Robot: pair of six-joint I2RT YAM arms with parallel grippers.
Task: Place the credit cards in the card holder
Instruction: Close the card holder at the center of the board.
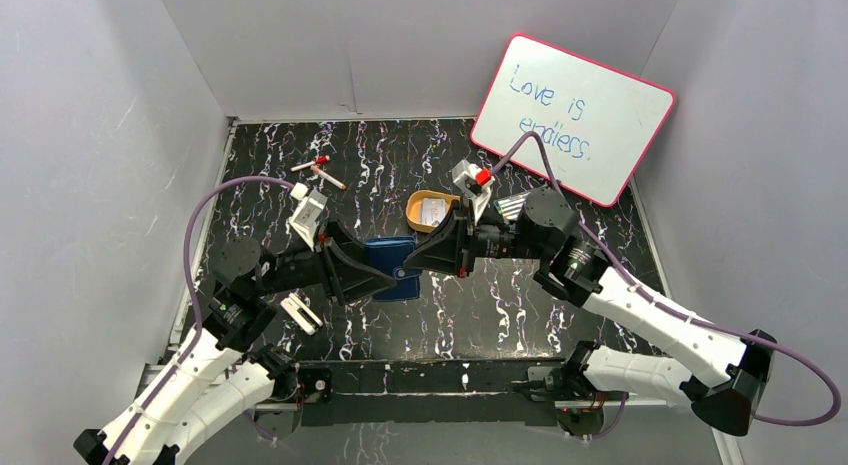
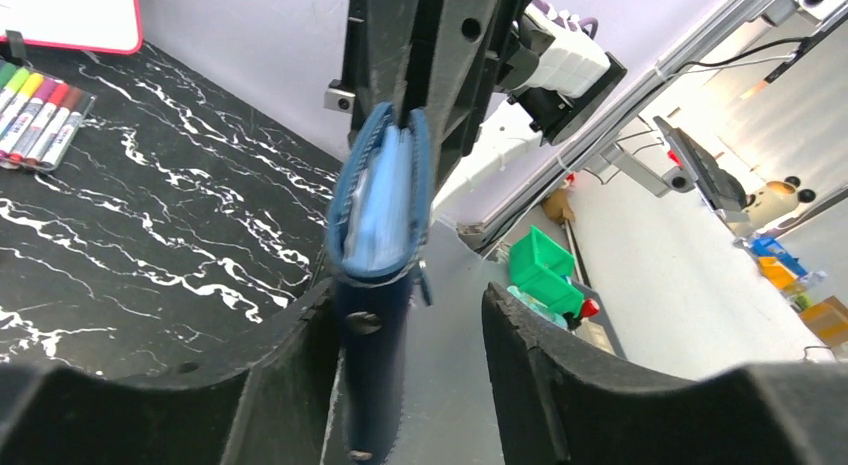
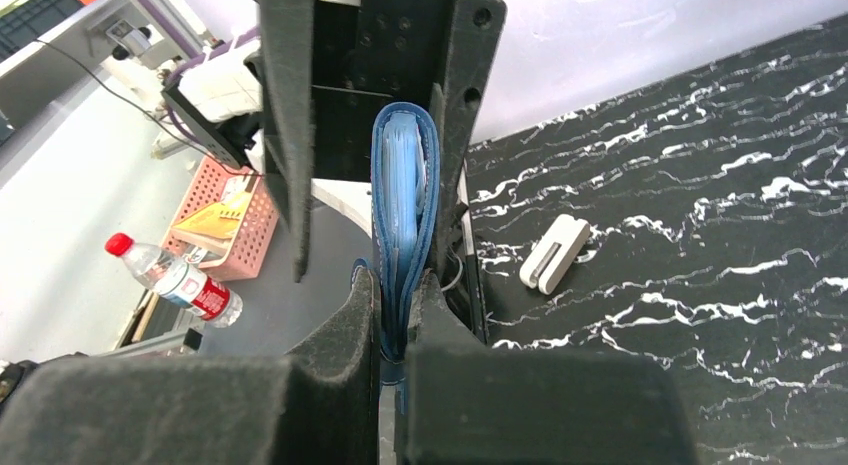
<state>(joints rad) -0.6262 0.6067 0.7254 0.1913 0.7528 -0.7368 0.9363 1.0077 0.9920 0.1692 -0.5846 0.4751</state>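
Note:
The navy card holder (image 1: 393, 266) hangs on edge above the table between my two grippers. My right gripper (image 3: 398, 285) is shut on its near end, and pale blue sleeves show inside the card holder (image 3: 405, 180). My left gripper (image 2: 410, 297) stands open around the far end. There the card holder (image 2: 378, 210) leans against the left finger, with a wide gap to the right finger. A pale credit card (image 1: 432, 215) lies in the orange tray (image 1: 416, 211) behind the grippers.
A pink-rimmed whiteboard (image 1: 572, 115) leans at the back right. Loose markers (image 1: 318, 170) lie at the back left and a marker set (image 2: 40, 110) lies near the board. A small white clip (image 1: 300, 313) rests by the left arm.

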